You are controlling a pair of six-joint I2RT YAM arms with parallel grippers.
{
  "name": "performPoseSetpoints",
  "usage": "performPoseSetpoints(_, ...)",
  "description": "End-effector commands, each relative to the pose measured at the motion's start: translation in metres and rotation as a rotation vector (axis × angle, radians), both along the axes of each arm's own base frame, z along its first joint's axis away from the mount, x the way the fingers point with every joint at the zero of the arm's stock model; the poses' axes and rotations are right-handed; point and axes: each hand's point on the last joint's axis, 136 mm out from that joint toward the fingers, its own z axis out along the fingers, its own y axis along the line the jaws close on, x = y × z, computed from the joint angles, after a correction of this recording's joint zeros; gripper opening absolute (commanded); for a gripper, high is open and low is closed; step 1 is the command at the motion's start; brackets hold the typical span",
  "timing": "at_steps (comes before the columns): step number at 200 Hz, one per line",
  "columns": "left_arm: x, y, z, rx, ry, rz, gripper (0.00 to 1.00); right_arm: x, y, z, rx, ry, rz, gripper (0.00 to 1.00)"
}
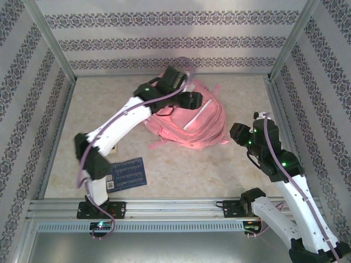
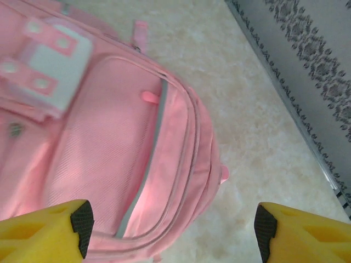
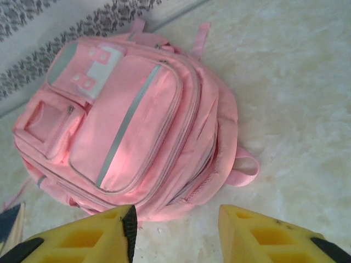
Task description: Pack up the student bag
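The student bag [image 1: 192, 123] lies flat on the desk [image 1: 181, 170], front pockets facing up. It sits in the far middle part of the desk, close to the patterned back wall [image 1: 164, 33].

The left arm [image 1: 126, 118] rises from its base at the near left edge. It bends at a dark elbow just above the base, then stretches its white forearm diagonally away and to the right. Its wrist ends over the bag's far left part. In the left wrist view its yellow fingers [image 2: 46, 230] stand spread wide with nothing between them. One finger hangs over the pink fabric beside the grey zip line of the front pocket. The other hangs over bare desk past the bag's edge. The jaws grip nothing.

The right arm [image 1: 290, 203] folds back toward the near right corner. From there it reaches forward and to the left, with green lights showing on its dark wrist. Its tip stops to the right of the bag, near it but apart. In the right wrist view the whole bag shows ahead. That arm's fingers [image 3: 274, 235] stand apart with only bare desk in the gap, so these jaws are parted and empty too.

A dark blue booklet [image 1: 127, 173] lies flat on the desk next to the left arm's elbow, well apart from the bag.
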Motion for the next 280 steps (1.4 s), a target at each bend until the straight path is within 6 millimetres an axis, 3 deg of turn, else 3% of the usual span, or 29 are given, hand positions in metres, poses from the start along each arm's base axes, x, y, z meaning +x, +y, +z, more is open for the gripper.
performPoseSetpoints(1, -0.006, 0.05, 0.006, -0.059, -0.025, 0.146, 0.79, 0.004, 0.017, 0.009, -0.022, -0.018, 0.089, 0.44)
performPoseSetpoints(12, -0.02, 0.077, -0.004, -0.076, -0.007, 0.214, 0.78, 0.007, 0.028, 0.008, -0.039, -0.012, 0.132, 0.43)
performPoseSetpoints(44, -0.075, 0.141, -0.089, 0.041, 0.25, 0.326, 0.81, 0.009, 0.068, 0.002, -0.11, 0.014, 0.289, 0.4)
performPoseSetpoints(70, -0.117, 0.18, -0.146, 0.117, 0.384, 0.459, 0.99, 0.011, 0.096, -0.006, -0.169, 0.036, 0.391, 0.36)
performPoseSetpoints(99, -0.151, 0.198, -0.198, 0.139, 0.536, 0.557, 1.0, 0.013, 0.119, -0.014, -0.215, 0.061, 0.472, 0.35)
performPoseSetpoints(140, -0.186, 0.211, -0.258, 0.205, 0.696, 0.616, 1.0, 0.009, 0.131, -0.026, -0.254, 0.097, 0.526, 0.35)
performPoseSetpoints(172, -0.189, 0.202, -0.279, 0.174, 0.723, 0.572, 1.0, 0.006, 0.129, -0.033, -0.253, 0.113, 0.528, 0.35)
performPoseSetpoints(198, -0.182, 0.178, -0.287, 0.124, 0.735, 0.45, 1.0, 0.002, 0.125, -0.039, -0.252, 0.119, 0.516, 0.35)
performPoseSetpoints(245, -0.177, 0.11, -0.288, 0.053, 0.768, 0.156, 1.0, -0.001, 0.116, -0.044, -0.25, 0.108, 0.488, 0.36)
performPoseSetpoints(280, -0.179, 0.055, -0.268, 0.015, 0.744, -0.073, 1.0, -0.001, 0.112, -0.049, -0.228, 0.114, 0.483, 0.36)
